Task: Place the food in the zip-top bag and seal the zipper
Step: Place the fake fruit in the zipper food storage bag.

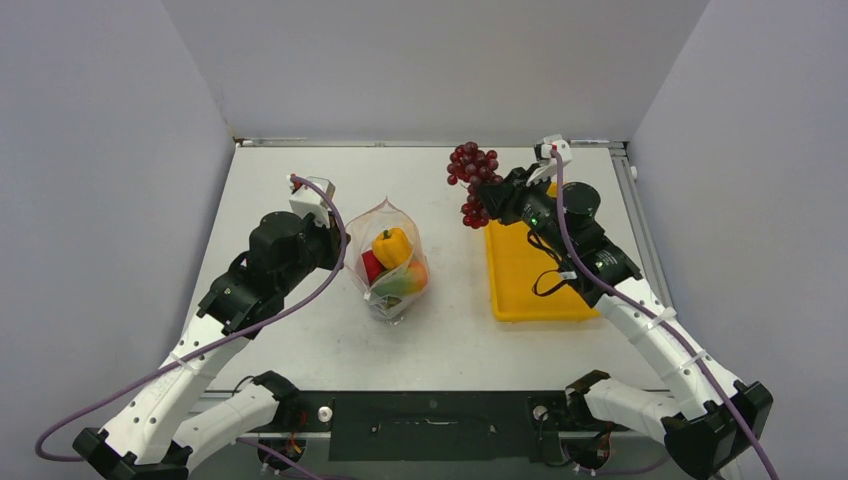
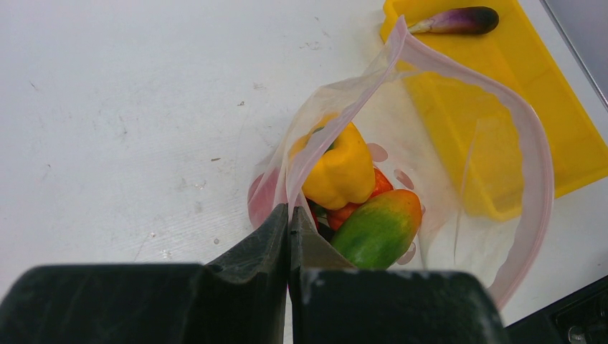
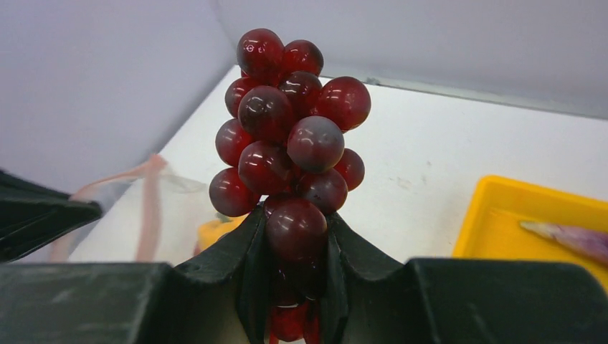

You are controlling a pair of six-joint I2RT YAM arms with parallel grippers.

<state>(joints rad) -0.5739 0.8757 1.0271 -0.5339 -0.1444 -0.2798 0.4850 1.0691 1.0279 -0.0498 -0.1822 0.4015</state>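
Note:
The clear zip-top bag (image 1: 383,218) stands open at the table's middle, its pink zipper (image 2: 535,161) curving round the wide mouth. Inside lie a yellow bell pepper (image 2: 338,168), a green-orange piece (image 2: 376,229) and a red piece. My left gripper (image 2: 289,215) is shut on the bag's left mouth edge and holds it up. My right gripper (image 3: 295,240) is shut on the dark red grape bunch (image 3: 290,136). It holds the grape bunch (image 1: 472,180) in the air to the right of the bag. A purple eggplant (image 2: 459,20) lies in the yellow tray.
The yellow tray (image 1: 530,285) sits right of the bag, partly under my right arm. A raised rail runs along the table's far edge (image 1: 430,142), and grey walls close in both sides.

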